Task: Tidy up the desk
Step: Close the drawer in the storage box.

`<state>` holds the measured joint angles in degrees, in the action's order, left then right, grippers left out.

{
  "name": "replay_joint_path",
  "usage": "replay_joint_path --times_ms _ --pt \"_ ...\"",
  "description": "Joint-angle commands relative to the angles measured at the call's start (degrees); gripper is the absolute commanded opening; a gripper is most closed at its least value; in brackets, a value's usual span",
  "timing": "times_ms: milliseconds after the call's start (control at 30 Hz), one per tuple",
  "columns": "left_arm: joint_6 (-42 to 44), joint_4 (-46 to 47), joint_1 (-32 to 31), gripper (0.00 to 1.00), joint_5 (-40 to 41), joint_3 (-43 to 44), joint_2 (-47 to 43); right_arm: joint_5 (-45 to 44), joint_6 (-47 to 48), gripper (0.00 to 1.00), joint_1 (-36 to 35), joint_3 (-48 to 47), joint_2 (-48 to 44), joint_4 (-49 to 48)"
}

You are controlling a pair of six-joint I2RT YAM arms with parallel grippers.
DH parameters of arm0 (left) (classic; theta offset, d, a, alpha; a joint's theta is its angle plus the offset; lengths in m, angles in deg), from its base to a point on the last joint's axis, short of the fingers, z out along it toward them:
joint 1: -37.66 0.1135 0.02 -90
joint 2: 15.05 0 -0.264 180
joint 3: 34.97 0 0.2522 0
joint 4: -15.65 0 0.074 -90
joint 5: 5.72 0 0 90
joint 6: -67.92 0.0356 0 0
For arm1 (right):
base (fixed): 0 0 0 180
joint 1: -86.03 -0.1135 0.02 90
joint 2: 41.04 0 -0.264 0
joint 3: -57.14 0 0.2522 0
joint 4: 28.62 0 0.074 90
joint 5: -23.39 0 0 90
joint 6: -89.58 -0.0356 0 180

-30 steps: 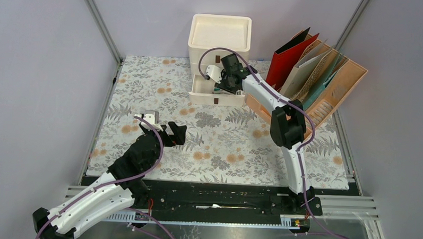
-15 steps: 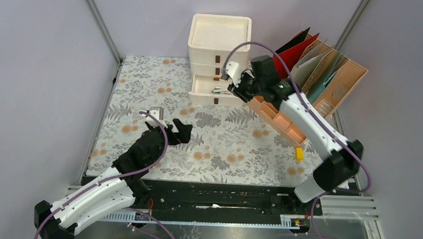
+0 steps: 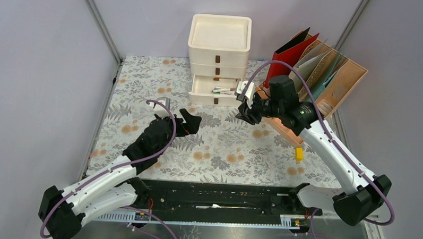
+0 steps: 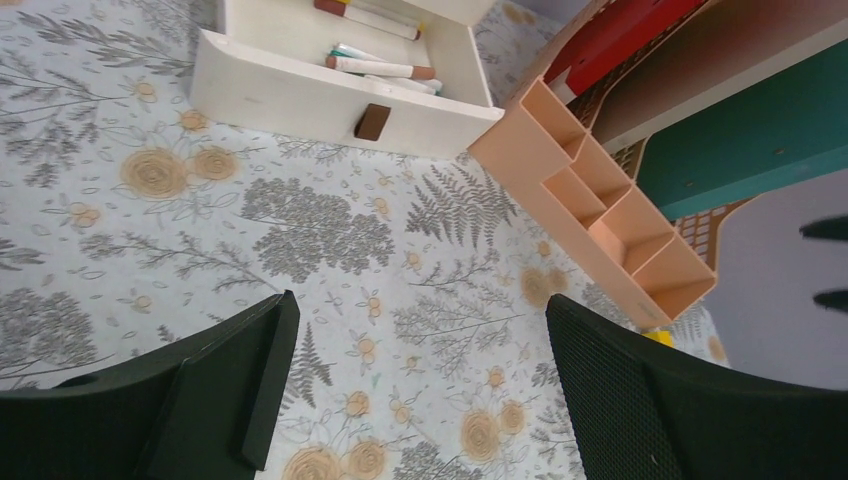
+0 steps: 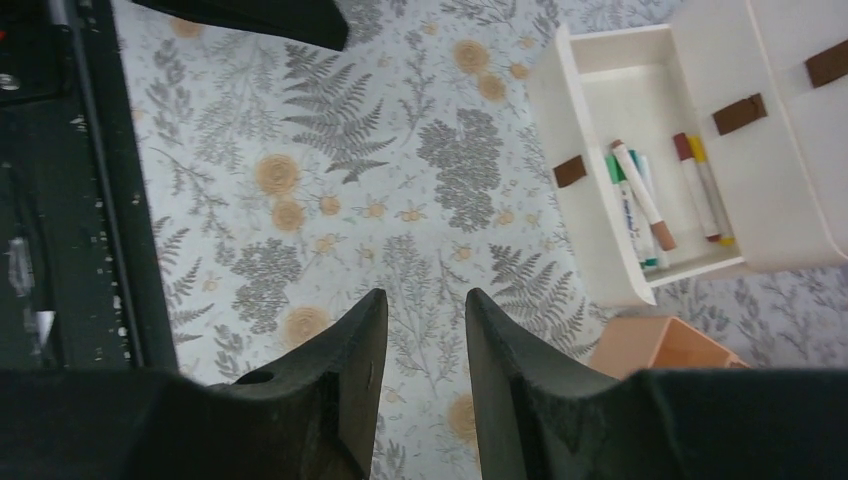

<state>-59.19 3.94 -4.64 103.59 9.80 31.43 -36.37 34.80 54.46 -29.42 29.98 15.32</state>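
The desk [image 3: 147, 80] wears a pale fern-and-flower cloth. At its back stands a white drawer unit [image 3: 220, 45] whose bottom drawer [image 3: 199, 92] is pulled out, with several markers [image 3: 221, 90] lying inside. My left gripper [image 3: 188, 123] hovers wide open over the cloth in front of the drawer, nothing between its fingers [image 4: 200, 400]. The right gripper [image 3: 242, 111] hangs just right of the drawer front, its jaws a narrow gap apart and empty; the cloth shows between its fingertips [image 5: 378, 300]. The drawer [image 5: 640, 110] and markers [image 5: 640, 200] lie ahead of it.
A peach file organizer [image 3: 327, 86] with red, grey and teal folders leans at the back right; its compartment tray [image 4: 600, 210] reaches toward the drawer. A small yellow object [image 3: 299, 153] lies on the cloth by the tray's near end. Metal rails frame the desk.
The right arm has drawn back out of the open drawer toward the middle of the desk, and its elbow swung right. My left gripper has moved forward and right, toward the drawer.
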Motion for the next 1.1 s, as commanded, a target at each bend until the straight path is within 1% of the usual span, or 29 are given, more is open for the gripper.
replay_joint_path --times_ms 0,133,233,333,500,600,733,833,900,933,1067 --pt "-5.12 9.05 2.75 0.99 -8.29 1.49 2.78 7.38 -3.23 0.41 -0.41 0.61 -4.79 -0.32" --pt "-9.08 15.23 4.99 0.99 -12.92 -0.34 5.80 7.60 -5.08 0.41 -0.35 2.80 -8.17 -0.39" --pt "-10.75 18.26 6.41 0.99 -15.30 -0.66 8.78 7.21 -6.22 0.41 -0.30 6.39 -9.61 -2.11" --pt "-10.55 18.63 7.50 0.99 -17.01 0.27 11.82 7.51 -5.85 0.40 0.49 9.67 -10.36 -4.28" --pt "-9.76 18.62 8.38 0.99 -18.82 1.52 16.11 7.64 -4.42 0.39 3.66 11.98 -9.39 -5.02" --pt "-10.70 19.82 8.38 0.99 -19.05 1.31 18.58 7.13 -3.87 0.39 4.60 13.33 -9.08 -5.30" --pt "-15.24 24.39 8.38 0.99 -19.05 0.13 22.95 5.38 -3.31 0.39 4.87 13.46 -8.26 -5.31" --pt "-19.84 29.64 8.38 0.98 -19.05 -1.11 27.43 4.80 -3.16 0.38 4.85 13.66 -7.77 -5.45" --pt "-22.37 31.41 8.41 0.95 -18.33 -0.95 30.60 4.30 -3.22 0.38 4.91 13.94 -7.58 -5.70" --pt "-22.89 32.07 8.38 0.92 -17.96 -0.56 32.27 3.97 -3.29 0.38 4.87 13.99 -7.45 -5.70" --pt "-24.64 31.87 8.35 0.70 -14.96 2.97 39.24 2.39 -3.24 0.38 4.88 14.07 -6.73 -6.15"
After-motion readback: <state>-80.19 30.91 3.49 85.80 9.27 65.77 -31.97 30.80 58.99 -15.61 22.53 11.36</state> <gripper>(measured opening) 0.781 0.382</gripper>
